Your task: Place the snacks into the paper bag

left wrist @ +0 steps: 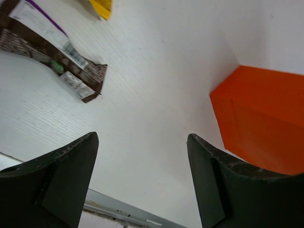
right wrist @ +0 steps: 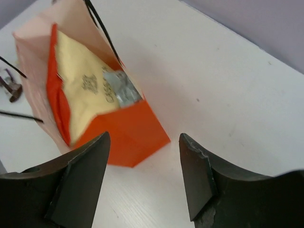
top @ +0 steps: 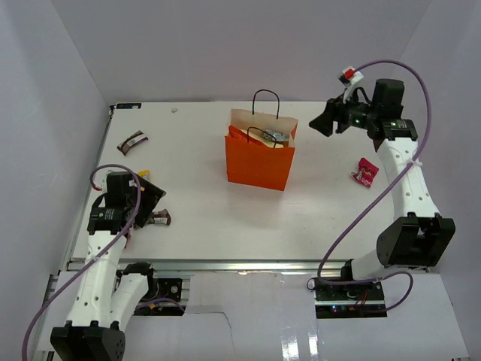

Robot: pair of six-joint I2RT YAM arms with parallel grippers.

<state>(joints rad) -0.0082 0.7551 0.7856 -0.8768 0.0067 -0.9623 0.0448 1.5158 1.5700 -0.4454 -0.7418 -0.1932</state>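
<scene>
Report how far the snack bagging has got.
Done: the crisp packet sits inside the paper bag. In hand: nothing; left gripper and right gripper both open, empty. Left: near brown bar, far brown bar, pink packet, all outside the bag.

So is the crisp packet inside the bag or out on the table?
Inside: the crisp packet sits in the paper bag, visible through its open top.

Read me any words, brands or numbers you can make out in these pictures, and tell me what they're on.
Nothing is legible.
Yellow packet in the paper bag: dark print, too blurred.
Brown bar wrapper: white label print, too small.
Pink packet: too small.
</scene>
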